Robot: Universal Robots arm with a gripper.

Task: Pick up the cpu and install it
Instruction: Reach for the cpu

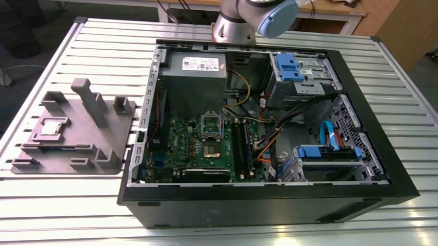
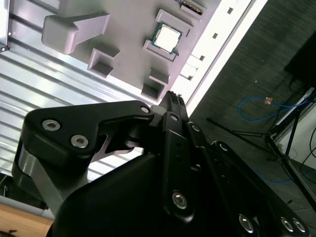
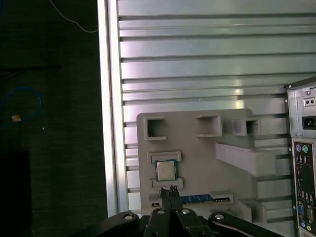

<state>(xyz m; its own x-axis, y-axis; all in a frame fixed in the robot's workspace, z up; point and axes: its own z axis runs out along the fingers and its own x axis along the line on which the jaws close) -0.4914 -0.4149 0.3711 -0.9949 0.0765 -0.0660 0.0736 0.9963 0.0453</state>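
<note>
Although the one robot arm (image 1: pixel 250 20) is cut off by the upper edge of the exterior view, its gripper (image 3: pixel 170 190) appears in both wrist views. Its two black fingers (image 2: pixel 175 116) are pressed together at the tips, with nothing between them, and the frame edge crops its body in both.

One cpu (image 1: pixel 53 126), a small silver square, lies flat in a shallow recess of the one grey fixture (image 1: pixel 102 148). The fixture rests on the slatted metal table (image 1: pixel 102 41) at the exterior view's left. In the first wrist view the fingertips hang near the cpu and apart from it; how high above the fixture they are cannot be told. That view also shows three square pockets (image 3: pixel 155 127) in a row on the fixture. A narrow blue-green strip (image 3: pixel 207 199) there is partly hidden behind the gripper.

One open computer case (image 1: pixel 274 205) lies just beside the fixture, toward the exterior view's right. It holds one green motherboard (image 1: pixel 184 148) with one metal-framed socket (image 1: pixel 211 148). Two blue brackets (image 1: pixel 289 66) stand inside, and loose cables cover part of the board.
</note>
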